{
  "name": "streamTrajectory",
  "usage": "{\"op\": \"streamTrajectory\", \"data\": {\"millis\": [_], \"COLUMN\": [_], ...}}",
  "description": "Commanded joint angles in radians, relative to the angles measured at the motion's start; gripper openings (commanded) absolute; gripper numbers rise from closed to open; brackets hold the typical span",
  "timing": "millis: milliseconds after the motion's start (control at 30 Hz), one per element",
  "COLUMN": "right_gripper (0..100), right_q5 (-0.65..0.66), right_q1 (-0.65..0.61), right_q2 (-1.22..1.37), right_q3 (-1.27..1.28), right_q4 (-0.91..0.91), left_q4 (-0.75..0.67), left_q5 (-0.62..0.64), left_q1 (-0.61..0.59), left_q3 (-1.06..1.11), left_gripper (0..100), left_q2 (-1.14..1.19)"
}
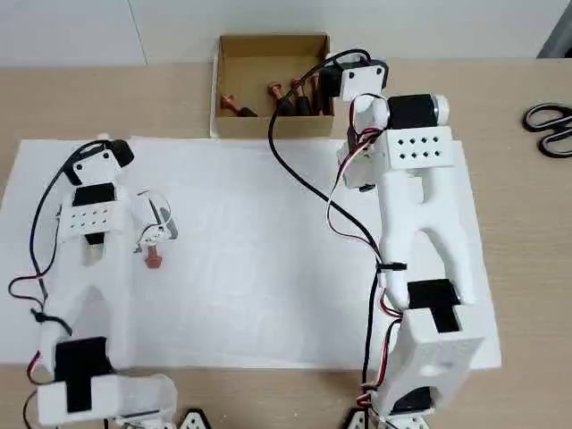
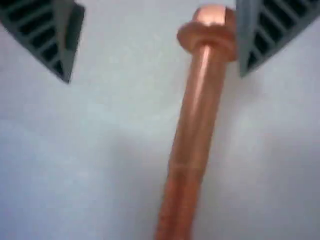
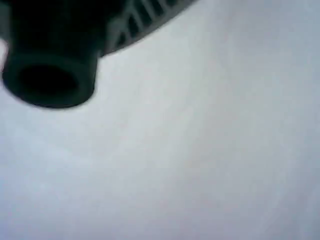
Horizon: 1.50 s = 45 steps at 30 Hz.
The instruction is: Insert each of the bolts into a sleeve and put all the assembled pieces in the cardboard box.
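Note:
A copper bolt (image 2: 197,130) lies on the white sheet, its flanged head between the two grey fingertips of my left gripper (image 2: 156,72). The gripper is open, and the head sits close against one fingertip (image 2: 257,42). From above, the same bolt (image 1: 153,257) pokes out just below my left gripper (image 1: 154,234) at the sheet's left side. My right gripper (image 1: 356,172) hangs near the cardboard box (image 1: 217,89) and is shut on a black sleeve (image 3: 50,75), whose open bore faces the camera. Several assembled bolt-and-sleeve pieces (image 1: 286,98) lie inside the box.
The white sheet (image 1: 259,268) covers most of the wooden table. Black scissors (image 1: 550,130) lie at the table's far right edge. The right arm's cables (image 1: 308,179) trail over the sheet between the box and the arm's base.

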Motion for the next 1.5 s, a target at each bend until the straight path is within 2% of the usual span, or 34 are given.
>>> {"op": "streamTrajectory", "data": {"millis": [0, 133, 267, 367, 567, 700, 1067, 1200, 1300, 1467], "right_gripper": [0.3, 0.3, 0.3, 0.3, 0.3, 0.3, 0.3, 0.3, 0.3, 0.3], "right_q5": [0.006, 0.006, 0.006, 0.006, 0.006, 0.006, 0.006, 0.006, 0.006, 0.006], "right_q1": [0.010, 0.010, 0.010, 0.010, 0.010, 0.008, 0.012, 0.012, 0.012, 0.012], "right_q2": [-0.073, -0.073, -0.073, -0.073, -0.073, -0.073, -0.073, -0.074, -0.074, -0.074], "right_q3": [-0.044, -0.044, -0.044, -0.044, -0.044, -0.044, -0.044, -0.044, -0.044, -0.044], "right_q4": [0.008, 0.008, 0.008, 0.008, 0.008, 0.008, 0.008, 0.008, 0.008, 0.013], "left_q4": [-0.034, -0.032, -0.034, -0.034, -0.025, -0.021, 0.273, 0.373, 0.408, 0.275], "left_q5": [-0.009, -0.009, -0.018, -0.081, -0.091, -0.091, -0.103, -0.262, -0.437, -0.756], "left_q1": [-0.003, -0.003, 0.003, 0.005, 0.005, 0.046, 0.170, 0.207, 0.233, 0.238], "left_q3": [-0.044, -0.044, -0.045, -0.045, -0.044, -0.050, -0.275, -0.317, -0.325, -0.321], "left_gripper": [20, 19, 7, 0, 1, 1, 1, 1, 1, 1], "left_q2": [0.035, 0.081, 0.097, 0.092, 0.091, 0.084, -0.034, -0.034, -0.032, -0.032]}}
